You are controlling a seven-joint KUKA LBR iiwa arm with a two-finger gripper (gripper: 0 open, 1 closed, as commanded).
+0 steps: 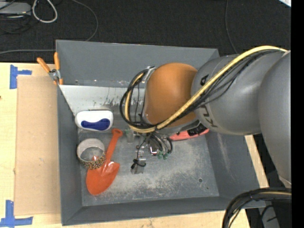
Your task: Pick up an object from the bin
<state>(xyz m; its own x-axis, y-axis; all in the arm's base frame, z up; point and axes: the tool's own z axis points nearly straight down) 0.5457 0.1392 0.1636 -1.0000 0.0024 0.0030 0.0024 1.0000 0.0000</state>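
Camera view looks down on the grey bin (156, 194), where the arm comes in from the right with its orange cover (168, 94) and a loop of cables (129, 103) over the middle. The gripper (138, 164) hangs low over bare, dusty floor near the bin's centre, and whether it is spread or pressed together cannot be told. Nothing can be seen in it. The nearest thing is an orange scoop (103, 175), lying just to its left, with the handle slanting up toward the arm. A leopard-print tape roll (90, 152) touches the scoop's left side. Above these 2 lies a white and blue case (94, 119). A red thing (189, 133) peeks out under the arm.
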